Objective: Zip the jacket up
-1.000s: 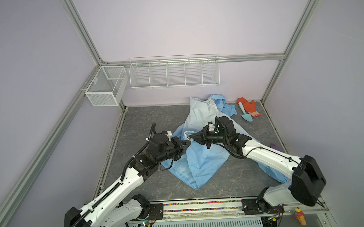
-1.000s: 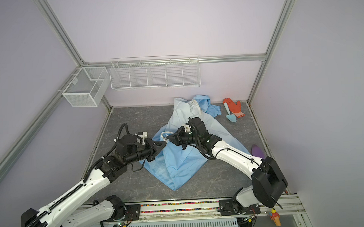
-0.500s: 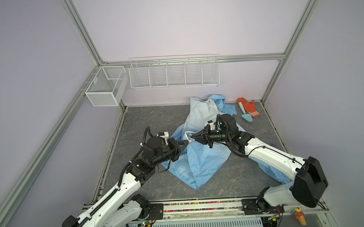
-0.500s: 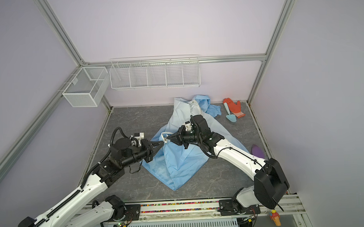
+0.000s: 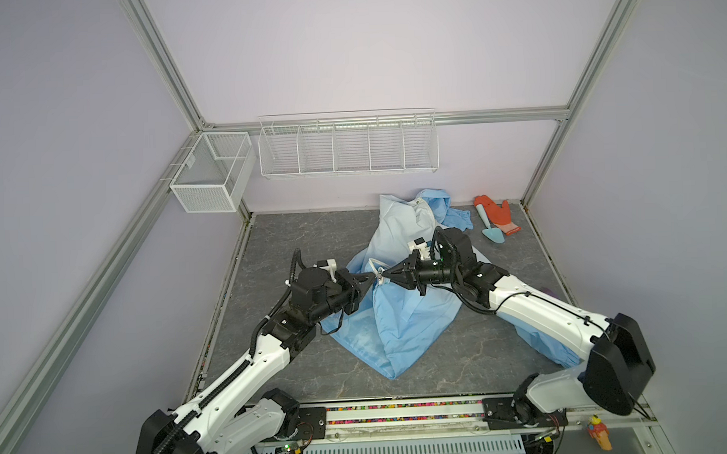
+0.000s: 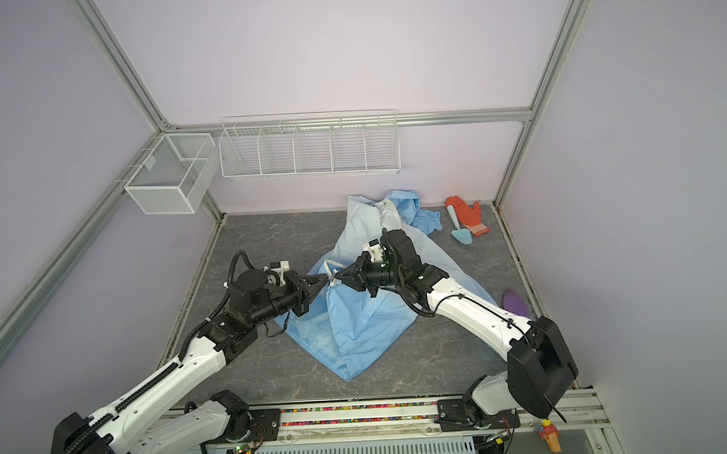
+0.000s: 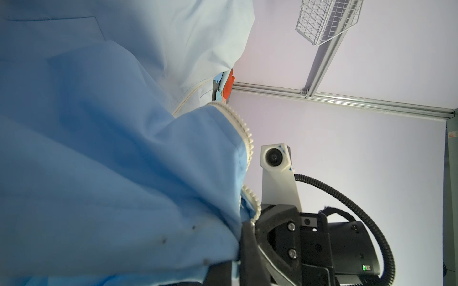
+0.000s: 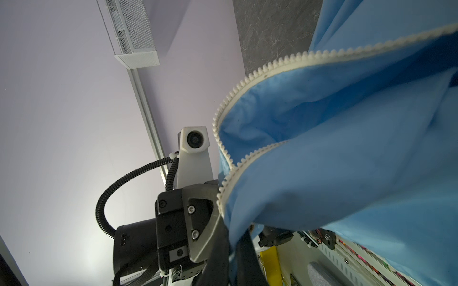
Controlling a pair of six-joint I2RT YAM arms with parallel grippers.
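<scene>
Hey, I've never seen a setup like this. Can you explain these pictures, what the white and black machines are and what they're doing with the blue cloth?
They are two white-and-black robot arms mounted at the front of a grey marbled table. Two pictures look down from overhead, nearly identical; the other two come from a small camera on each arm's wrist, very close up. On the table lies a thin light-blue jacket with a white toothed zipper, unzipped where visible. At the back lie an orange glove and a small pale-blue trowel; white wire baskets hang on the wall. The left hand and right hand are both shut on the jacket's zipper edge, holding it raised, tip to tip.
</scene>
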